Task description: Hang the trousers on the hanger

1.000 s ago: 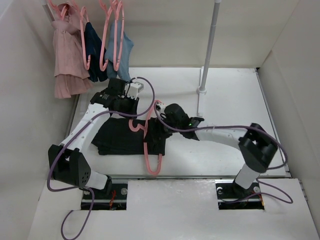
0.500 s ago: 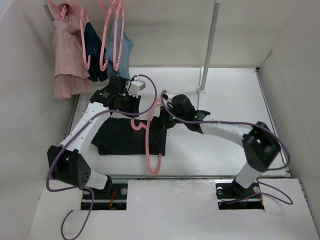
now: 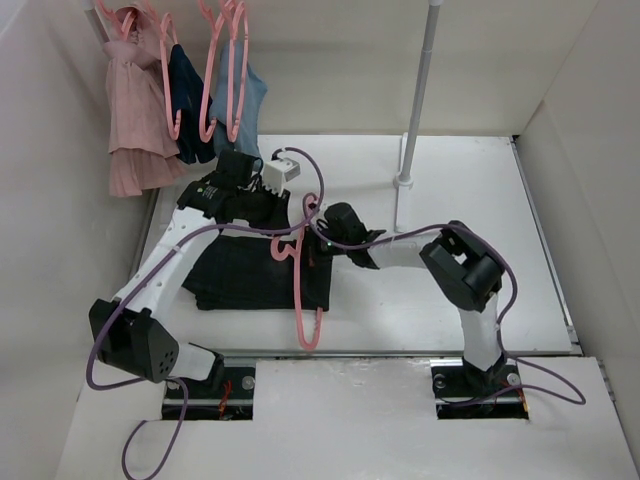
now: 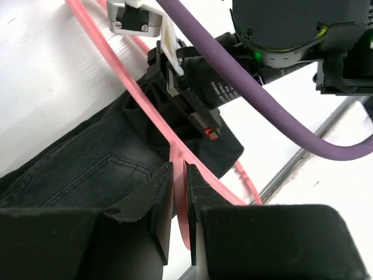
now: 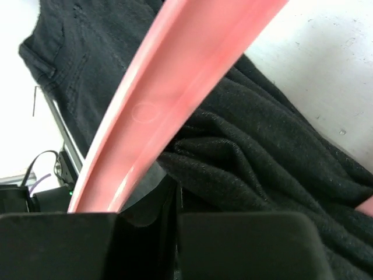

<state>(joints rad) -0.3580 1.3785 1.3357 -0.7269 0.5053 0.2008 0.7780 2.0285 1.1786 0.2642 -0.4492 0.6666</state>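
The black trousers (image 3: 245, 275) lie folded on the table, left of centre. Across their right part lies the pink hanger (image 3: 300, 300), its hook toward the left. My left gripper (image 3: 281, 226) is shut on the hanger near the hook; in the left wrist view a pink strip (image 4: 179, 198) sits between the jaws (image 4: 179, 175). My right gripper (image 3: 316, 233) is shut at the trousers' upper right edge. In the right wrist view bunched black fabric (image 5: 262, 146) meets the closed tips (image 5: 176, 198), and the hanger (image 5: 169, 87) crosses just above them.
At the back left, a pink dress (image 3: 135, 110), a navy garment (image 3: 187, 100) and a light-blue garment (image 3: 250, 100) hang on pink hangers. A white pole (image 3: 415, 100) stands behind the right arm. White walls enclose the table on three sides.
The right gripper has shut, lifted back briefly, then returned to the trousers' right edge, with its elbow folding in leftward. The left gripper keeps its hold; the hanger shifted slightly.
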